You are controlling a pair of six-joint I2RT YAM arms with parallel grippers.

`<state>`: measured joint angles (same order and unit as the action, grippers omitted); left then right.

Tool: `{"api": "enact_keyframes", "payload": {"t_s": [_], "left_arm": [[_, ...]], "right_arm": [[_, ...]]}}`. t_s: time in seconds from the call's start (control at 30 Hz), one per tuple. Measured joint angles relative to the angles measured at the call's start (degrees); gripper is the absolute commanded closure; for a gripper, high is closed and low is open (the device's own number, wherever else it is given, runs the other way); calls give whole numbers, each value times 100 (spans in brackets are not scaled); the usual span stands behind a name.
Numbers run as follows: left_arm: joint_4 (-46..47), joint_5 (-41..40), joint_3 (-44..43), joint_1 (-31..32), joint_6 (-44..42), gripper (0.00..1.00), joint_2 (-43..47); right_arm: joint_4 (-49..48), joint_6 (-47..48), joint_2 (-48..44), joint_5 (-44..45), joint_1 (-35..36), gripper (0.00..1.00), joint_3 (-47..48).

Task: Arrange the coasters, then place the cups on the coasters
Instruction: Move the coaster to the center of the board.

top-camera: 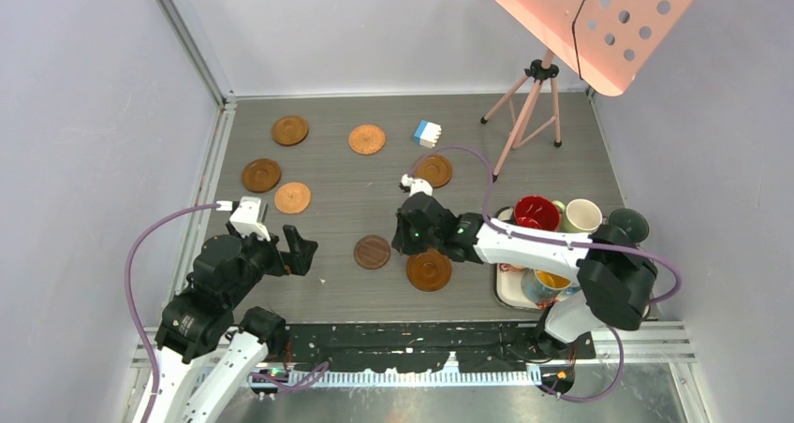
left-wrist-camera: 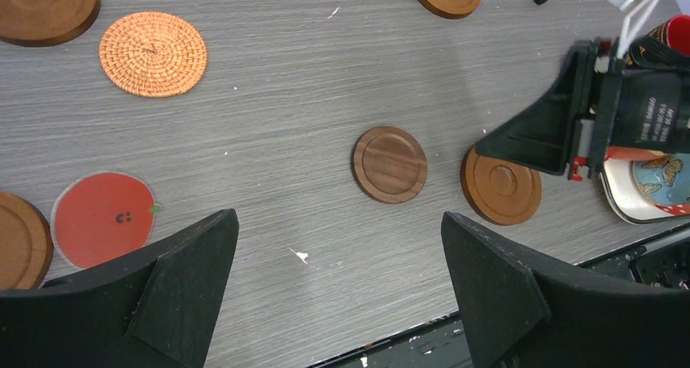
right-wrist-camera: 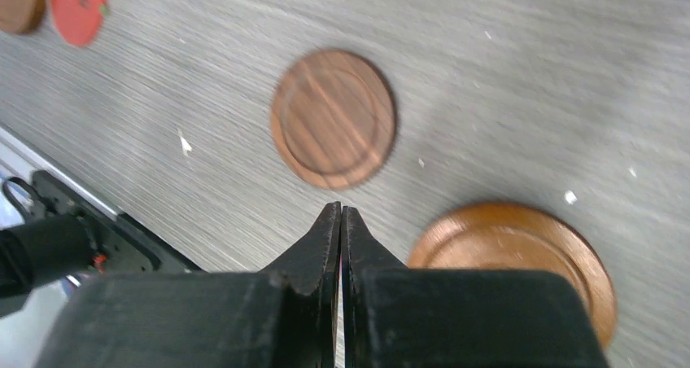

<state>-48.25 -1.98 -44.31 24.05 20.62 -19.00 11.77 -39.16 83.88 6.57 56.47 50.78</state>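
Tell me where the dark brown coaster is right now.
In the top view, the dark brown coaster lies near the front middle of the table, with a lighter brown coaster just to its right.

Black-and-white arms (top-camera: pixel 524 245), purple cables (top-camera: pixel 128 259), black jaws

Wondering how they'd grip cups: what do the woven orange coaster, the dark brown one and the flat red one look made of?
Woven coaster: probably coiled rattan or straw, matte; spiral braiding shows.
Dark brown coaster: likely wood, satin; grain lines, raised rim.
Red coaster: thin, smooth, maybe printed card or silicone; pale outline, tiny face, no grain.
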Motion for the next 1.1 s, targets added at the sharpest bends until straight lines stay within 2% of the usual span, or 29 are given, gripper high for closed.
{"api": "enact_keyframes", "payload": {"t_s": [0.3,0.57,1.1], "left_arm": [[-7,-2,0,0,0,0,0],[-7,-2,0,0,0,0,7],[-7,-2,0,0,0,1,24]], "right_arm": [[-654,0,1150,-177,4,95,745],[-723,26,1860,-149,4,95,1075],[-616,190,2194,385,-48,95,1106]]}}
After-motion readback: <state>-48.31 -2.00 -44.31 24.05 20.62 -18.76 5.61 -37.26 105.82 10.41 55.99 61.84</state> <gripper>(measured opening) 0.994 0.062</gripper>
